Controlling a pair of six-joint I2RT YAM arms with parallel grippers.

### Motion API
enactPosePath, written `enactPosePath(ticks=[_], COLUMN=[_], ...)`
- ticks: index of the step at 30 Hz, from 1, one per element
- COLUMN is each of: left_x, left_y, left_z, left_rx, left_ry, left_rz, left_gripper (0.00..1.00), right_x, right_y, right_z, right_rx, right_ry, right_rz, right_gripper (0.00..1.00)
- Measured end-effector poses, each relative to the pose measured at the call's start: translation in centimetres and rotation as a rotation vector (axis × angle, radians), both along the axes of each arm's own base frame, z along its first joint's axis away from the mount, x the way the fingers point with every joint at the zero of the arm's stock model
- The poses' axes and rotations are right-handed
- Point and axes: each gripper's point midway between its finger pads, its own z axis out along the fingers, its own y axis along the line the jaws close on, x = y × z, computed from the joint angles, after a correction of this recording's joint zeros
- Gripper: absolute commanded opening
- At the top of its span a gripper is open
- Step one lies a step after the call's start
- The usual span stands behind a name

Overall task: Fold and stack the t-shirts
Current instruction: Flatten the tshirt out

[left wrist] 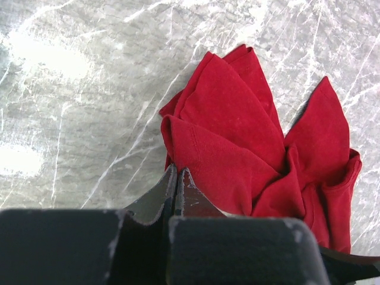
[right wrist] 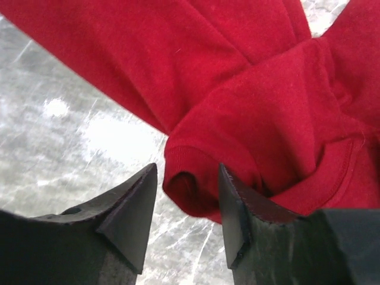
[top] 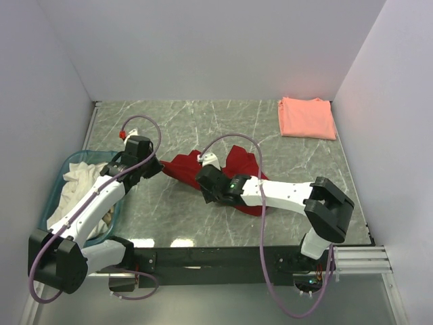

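The left fingers [left wrist: 173,189] are pressed together, tip against tip, and clamp a folded edge of the deep red t-shirt [left wrist: 237,136]; the cloth runs directly into the closed tips. The right fingers [right wrist: 127,205] stand apart, roughly half open. A rolled, hemmed fold of the same shirt sits in the gap between them. The fold lies against the inner face of one finger and is clear of the other, so there is no grip on it. The deep red t-shirt lies near the middle of the worktop [top: 203,122], between the two arms. It is bunched and unfolded, with several overlapping creases and pointed flaps spreading outward, and one corner is drawn toward the left fingers. The salmon-pink t-shirt [top: 306,117] lies folded into a flat, near-square shape at the far right corner of the worktop, well apart from the red one and from both arms. A blue basket [top: 81,154] stands at the left edge of the worktop beside the left arm and contains crumpled white cloth [top: 78,179].
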Motion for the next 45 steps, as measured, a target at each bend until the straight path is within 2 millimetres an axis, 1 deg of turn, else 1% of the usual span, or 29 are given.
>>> enactPosePath(ticks=[3,4,6,7,8,11,12,14,16,19,21,23,25,27,28,29,31,35,36,38,42,45], left_x=[0.0,0.0,0.0,0.0,0.0,0.0,-0.1,-0.1,-0.1,0.3,0.7,1.0,1.4,1.9,2.0,2.3,2.6,2.9,2.8,2.4,1.3,0.7], left_y=[0.0,0.0,0.0,0.0,0.0,0.1,0.2,0.4,0.6,1.0,1.3,1.7,2.0,2.3,2.4,2.6,2.9,3.5,3.6,4.0,4.9,5.6], left_z=[0.0,0.0,-0.1,-0.1,-0.1,-0.1,-0.1,-0.2,0.1,1.4,2.8,4.3,6.1,8.3,8.9,10.6,13.3,19.3,20.4,22.7,25.3,27.5], left_rx=[-0.002,-0.002,-0.002,-0.001,-0.001,0.004,0.008,0.013,0.017,0.017,0.014,0.015,0.016,0.016,0.015,0.014,0.008,-0.013,-0.017,-0.026,-0.027,-0.026], left_ry=[0.001,0.001,0.002,0.002,0.002,0.003,0.004,0.008,0.011,-0.013,-0.04,-0.072,-0.107,-0.149,-0.161,-0.193,-0.245,-0.367,-0.39,-0.442,-0.499,-0.544], left_rz=[-0.001,-0.002,-0.002,-0.002,-0.002,-0.004,-0.003,-0.003,0.002,0.013,0.025,0.037,0.048,0.061,0.065,0.074,0.088,0.118,0.124,0.137,0.166,0.193], left_gripper=[0.01,0.01,0.01,0.01,0.01,0.01,0.01,0.01,0.01,0.01,0.01,0.01,0.01,0.01,0.01,0.01,0.01,0.01,0.01,0.01,0.01,0.01], right_x=[0.4,0.5,0.6,0.8,0.8,1.2,1.3,1.9,2.9,4.7,5.4,5.3,5.0,4.8,4.7,4.6,4.4,3.5,3.0,2.1,0.4,-0.9], right_y=[0.1,0.1,0.2,0.2,0.0,-1.2,-1.7,-3.1,-5.1,-9.1,-12.3,-14.9,-16.8,-18.5,-19.3,-20.0,-21.5,-23.9,-24.5,-25.4,-27.1,-28.4], right_z=[-0.3,-0.4,-0.6,-0.6,-0.7,-0.5,-0.2,1.1,3.6,9.4,13.5,16.7,18.8,20.4,21.1,21.9,23.6,28.2,29.4,31.3,33.8,36.2], right_rx=[-0.017,-0.023,-0.033,-0.038,-0.048,-0.081,-0.091,-0.085,-0.051,0.067,0.151,0.218,0.253,0.276,0.281,0.29,0.307,0.38,0.403,0.442,0.496,0.546], right_ry=[-0.009,-0.011,-0.014,-0.018,-0.022,-0.035,-0.04,-0.053,-0.08,-0.165,-0.241,-0.305,-0.347,-0.379,-0.392,-0.407,-0.442,-0.536,-0.564,-0.608,-0.675,-0.73], right_rz=[-0.008,-0.008,-0.008,-0.013,-0.016,-0.047,-0.059,-0.093,-0.151,-0.27,-0.358,-0.416,-0.459,-0.496,-0.514,-0.53,-0.564,-0.616,-0.627,-0.639,-0.664,-0.684], right_gripper=[0.38,0.24,0.11,0.02,0.0,0.0,0.0,0.0,0.0,0.0,0.0,0.0,0.0,0.0,0.0,0.0,0.0,0.0,0.0,0.0,0.0,0.0])
